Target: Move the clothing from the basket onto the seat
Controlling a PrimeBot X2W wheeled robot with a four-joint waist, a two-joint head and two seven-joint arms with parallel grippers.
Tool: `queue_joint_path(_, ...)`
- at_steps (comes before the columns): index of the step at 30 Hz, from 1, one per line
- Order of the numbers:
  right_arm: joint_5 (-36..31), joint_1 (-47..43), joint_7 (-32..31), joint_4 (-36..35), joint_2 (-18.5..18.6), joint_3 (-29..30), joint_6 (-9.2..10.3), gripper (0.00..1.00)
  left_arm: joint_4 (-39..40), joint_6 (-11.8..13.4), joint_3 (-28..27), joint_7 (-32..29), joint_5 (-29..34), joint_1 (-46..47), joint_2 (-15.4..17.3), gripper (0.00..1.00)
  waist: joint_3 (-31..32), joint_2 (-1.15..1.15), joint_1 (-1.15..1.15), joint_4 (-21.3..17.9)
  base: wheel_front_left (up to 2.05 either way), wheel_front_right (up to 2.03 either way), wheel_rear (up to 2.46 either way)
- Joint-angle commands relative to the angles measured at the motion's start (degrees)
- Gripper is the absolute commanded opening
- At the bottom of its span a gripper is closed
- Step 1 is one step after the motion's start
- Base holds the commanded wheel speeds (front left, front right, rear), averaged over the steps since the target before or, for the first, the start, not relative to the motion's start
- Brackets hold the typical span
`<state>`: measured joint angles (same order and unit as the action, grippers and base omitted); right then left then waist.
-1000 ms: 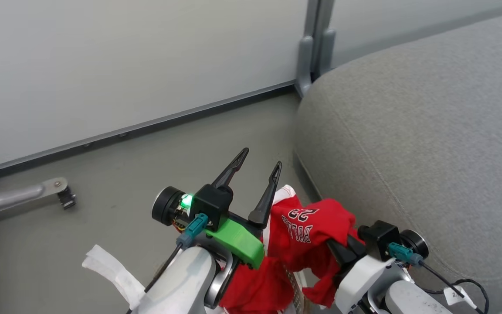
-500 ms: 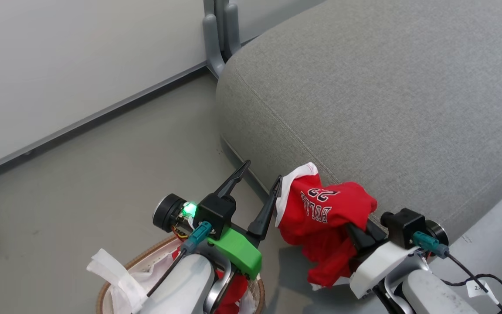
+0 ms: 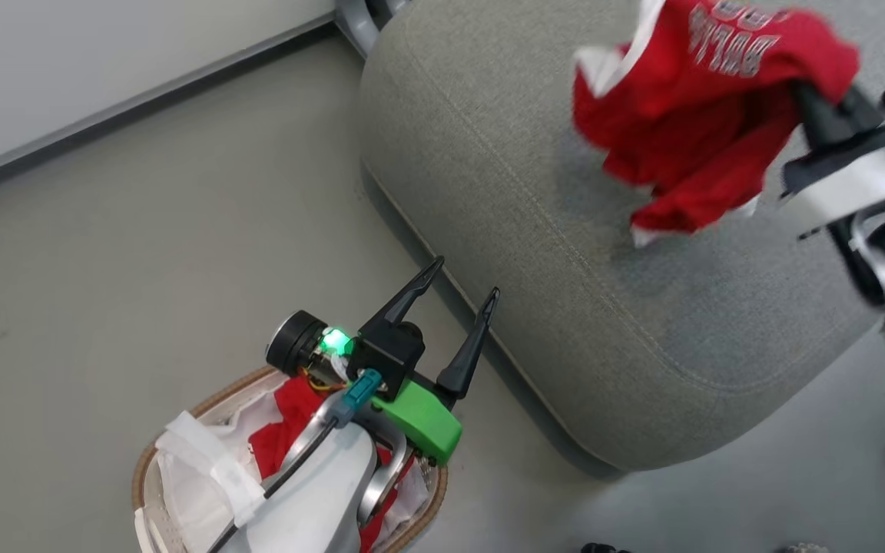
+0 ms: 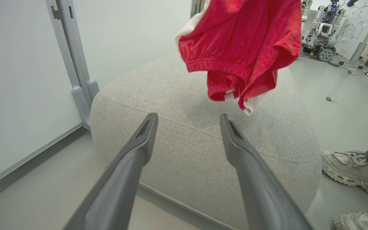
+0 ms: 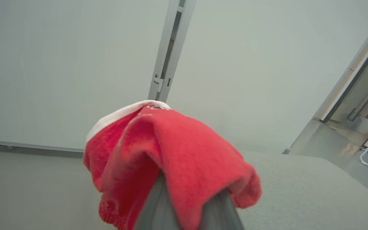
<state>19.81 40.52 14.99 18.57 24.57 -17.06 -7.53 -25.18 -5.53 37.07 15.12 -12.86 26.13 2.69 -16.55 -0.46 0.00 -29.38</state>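
Since a second ago the right gripper (image 3: 819,115) has swung up from low at the seat's front edge to out over the seat (image 3: 535,253), carrying the red garment (image 3: 704,115) with it; the head camera has also turned, so part of that shift is mine, not the scene's. Right fingers clamped together on the garment, cloth draped over both of them in the right wrist view. Garment hangs clear of the cushion, shadow beneath it, lowest hem not touching. Left gripper (image 3: 465,277) fingers wide apart, holding nothing, parked above the basket (image 3: 204,399), which sits on the floor (image 3: 143,230) just beside the seat. More clothing (image 3: 289,430) in the basket, red and some white, next to the liner (image 3: 197,468). My worries: the cloth is folded over the fingers, so on opening it may cling and get dragged back off the seat when I retract. The cushion's edges are rounded; a drop too near the front could slide to the floor. A person's shoes (image 4: 347,169) stand on the floor beside the seat, so a wide swing of the right arm risks contact.
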Motion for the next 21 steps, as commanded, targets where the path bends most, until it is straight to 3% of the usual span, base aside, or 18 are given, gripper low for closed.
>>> queue_joint_path(1, -0.64, 2.72, 0.28, 1.33, 1.43, 1.12, 0.08, 0.0, -0.19, -0.26, -0.15, 0.04, 0.92, 1.63, 0.39, 1.0, -4.58, 0.46, 0.0, 3.78, 0.0, 0.0, 0.0)
queue_joint_path(10, -3.82, 15.75, 0.28, 12.56, 9.43, 5.63, 0.08, 0.0, -0.11, -0.82, -0.3, 0.04, 2.51, 6.26, 0.35, 1.0, -12.89, 0.46, 0.0, 10.85, 0.0, 0.0, 0.0)
queue_joint_path(21, -3.52, 13.01, 0.29, 22.09, 5.19, 12.74, 0.08, 0.0, -0.14, -0.67, -1.08, 0.04, 3.64, 7.26, 0.33, 1.0, -16.87, 0.46, 0.0, 15.06, 0.0, 0.0, 0.0)
